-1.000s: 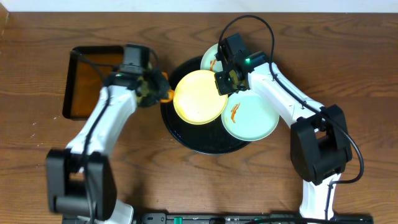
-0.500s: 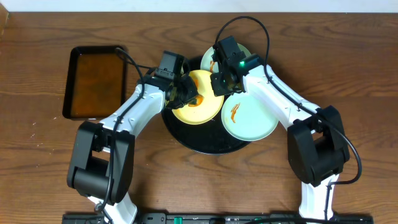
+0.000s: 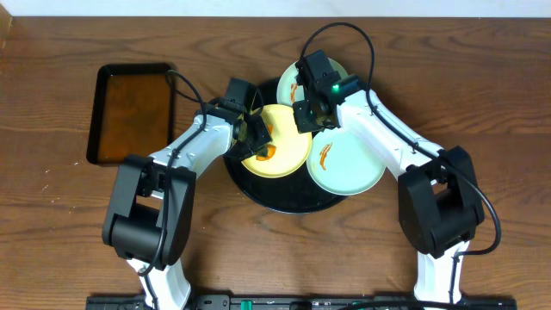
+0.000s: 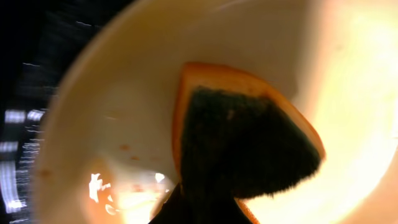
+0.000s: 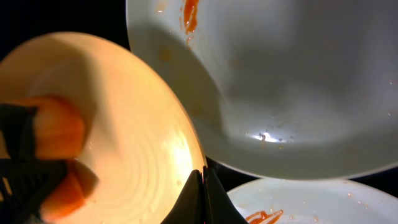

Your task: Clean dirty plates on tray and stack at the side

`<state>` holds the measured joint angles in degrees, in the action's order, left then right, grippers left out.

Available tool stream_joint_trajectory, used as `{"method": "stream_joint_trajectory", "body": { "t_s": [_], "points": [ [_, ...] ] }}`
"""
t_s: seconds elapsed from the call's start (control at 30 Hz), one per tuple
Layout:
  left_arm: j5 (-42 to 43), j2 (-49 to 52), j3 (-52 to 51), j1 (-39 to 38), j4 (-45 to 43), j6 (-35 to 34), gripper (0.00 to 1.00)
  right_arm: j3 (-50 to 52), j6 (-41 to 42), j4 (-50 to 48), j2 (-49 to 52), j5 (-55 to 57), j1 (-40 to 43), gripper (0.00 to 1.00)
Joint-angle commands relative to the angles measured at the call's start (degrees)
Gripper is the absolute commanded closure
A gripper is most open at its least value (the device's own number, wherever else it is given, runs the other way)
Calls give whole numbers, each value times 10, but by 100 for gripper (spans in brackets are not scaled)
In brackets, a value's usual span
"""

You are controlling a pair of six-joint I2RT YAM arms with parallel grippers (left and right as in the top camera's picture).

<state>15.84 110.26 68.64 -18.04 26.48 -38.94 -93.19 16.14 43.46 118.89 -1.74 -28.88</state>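
The pale yellow plate (image 3: 284,146) is on the round black tray (image 3: 284,196). My right gripper (image 3: 305,117) is shut on its right rim, as the right wrist view (image 5: 202,190) shows. My left gripper (image 3: 255,133) is shut on an orange sponge (image 3: 263,152) with a dark scrub face (image 4: 249,143). It presses the sponge on the yellow plate (image 4: 118,124). A mint-blue plate (image 3: 349,164) with an orange smear lies at the tray's right. Another mint-blue plate (image 3: 293,79) is at the back, partly hidden by my right arm. Both also show in the right wrist view (image 5: 311,202) (image 5: 280,81).
A rectangular black pan (image 3: 129,112) of brownish liquid stands at the left on the wooden table (image 3: 482,103). Both arms meet over the tray's middle.
My left arm has swung right from beside the pan and brought the sponge onto the yellow plate. My right gripper has shifted slightly left and keeps hold of the plate's rim.
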Motion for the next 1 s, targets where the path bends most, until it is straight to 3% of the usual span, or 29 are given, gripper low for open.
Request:
{"method": "stream_joint_trajectory", "body": {
  "t_s": [0.0,0.53,0.77,0.97],
  "points": [
    [-106,-3,-2,9,17,7,92,0,10,0,3,-2,-5,99],
    [-214,-89,3,11,24,12,92,0,9,5,3,-2,-5,99],
    [-94,-62,2,-3,-1,-35,93,0,10,-1,3,-2,-5,99],
    [-85,-9,2,-30,-29,-81,93,0,9,-1,3,-2,-5,99]
  ]
}}
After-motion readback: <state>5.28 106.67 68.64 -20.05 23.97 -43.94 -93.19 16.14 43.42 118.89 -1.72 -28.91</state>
